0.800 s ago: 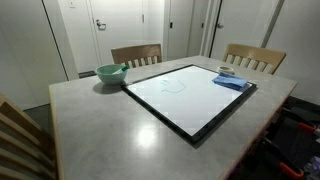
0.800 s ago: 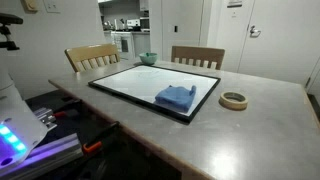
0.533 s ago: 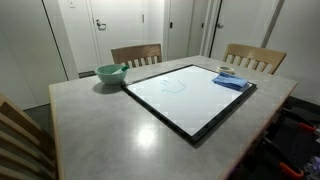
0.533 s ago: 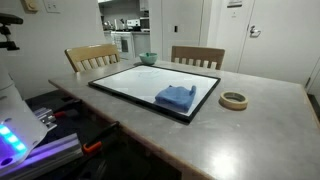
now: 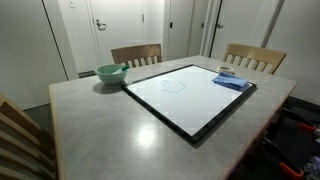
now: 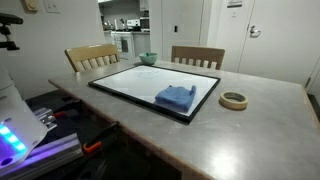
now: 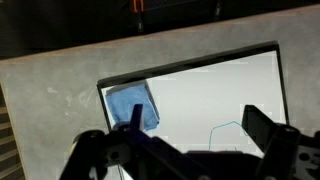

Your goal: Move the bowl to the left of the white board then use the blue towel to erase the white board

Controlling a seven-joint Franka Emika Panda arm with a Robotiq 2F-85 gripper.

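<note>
The pale mint-green bowl (image 5: 110,73) stands on the table beside a corner of the white board (image 5: 190,96); it shows small in an exterior view (image 6: 148,58). The blue towel (image 5: 231,80) lies bunched on the board near one corner in both exterior views (image 6: 175,97). In the wrist view my gripper (image 7: 195,125) is open and empty, high above the white board (image 7: 210,85), with the blue towel (image 7: 130,104) by the left finger and a thin teal drawn mark between the fingers. The arm's base shows at the left edge of one exterior view.
A roll of tape (image 6: 233,100) lies on the grey table (image 6: 260,125) beside the board. Two wooden chairs (image 5: 136,55) stand at the far side, another chair back (image 5: 20,140) at the near corner. Doors and walls lie behind.
</note>
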